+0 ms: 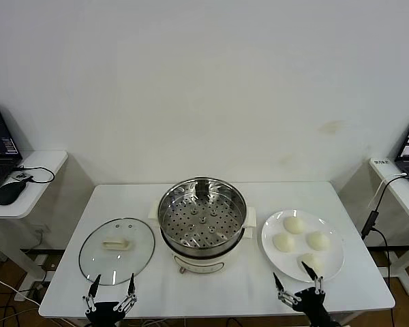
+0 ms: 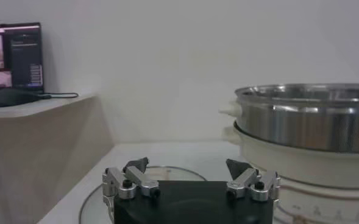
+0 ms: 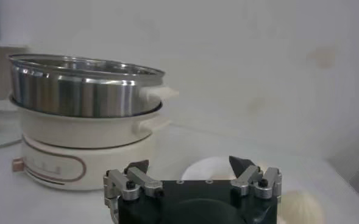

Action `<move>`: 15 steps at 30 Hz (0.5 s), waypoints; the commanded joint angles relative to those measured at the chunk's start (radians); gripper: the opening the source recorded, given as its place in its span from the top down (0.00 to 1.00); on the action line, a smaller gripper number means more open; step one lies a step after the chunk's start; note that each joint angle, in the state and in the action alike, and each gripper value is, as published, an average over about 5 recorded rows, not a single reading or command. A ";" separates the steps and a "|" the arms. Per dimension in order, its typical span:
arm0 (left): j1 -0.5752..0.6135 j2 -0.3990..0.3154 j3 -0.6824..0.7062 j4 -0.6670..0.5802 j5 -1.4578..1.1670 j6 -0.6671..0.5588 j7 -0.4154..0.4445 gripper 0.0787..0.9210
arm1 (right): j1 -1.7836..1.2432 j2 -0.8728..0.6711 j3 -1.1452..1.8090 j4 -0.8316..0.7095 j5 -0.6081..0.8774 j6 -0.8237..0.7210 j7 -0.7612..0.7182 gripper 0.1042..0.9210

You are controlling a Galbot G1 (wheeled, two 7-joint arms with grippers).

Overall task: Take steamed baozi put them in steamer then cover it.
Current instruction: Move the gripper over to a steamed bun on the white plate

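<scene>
Since four baozi (image 1: 300,236) sit on plate (image 1: 279,257) lower right of frame, right gripper (image 1: 298,285), jaws spread and empty, sits nearest, just below closest bun. Steamer (image 1: 202,212) centre, empty. Left gripper (image 1: 110,287) open, lower left by lid (image 1: 116,249).

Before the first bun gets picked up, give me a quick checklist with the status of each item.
1. Steamer uncovered, tray bare: ok.
2. Four buns on the plate: ok.
3. Right gripper open, at the plate's near edge, holding nothing: ok.
4. Left gripper open, near the glass lid, holding nothing: ok.
5. Lid flat on the table, left of the steamer: ok.
6. Buns stuck to the plate: cannot tell.
</scene>
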 commanded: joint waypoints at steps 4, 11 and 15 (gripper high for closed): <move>-0.025 0.010 -0.010 -0.013 0.078 0.075 -0.007 0.12 | 0.243 -0.303 0.103 -0.091 -0.317 -0.102 -0.076 0.12; -0.033 0.013 -0.006 -0.048 0.141 0.168 -0.025 0.12 | 0.452 -0.547 0.027 -0.245 -0.484 -0.119 -0.328 0.12; -0.047 0.009 -0.004 -0.039 0.169 0.182 -0.045 0.12 | 0.602 -0.667 -0.105 -0.341 -0.494 -0.100 -0.486 0.12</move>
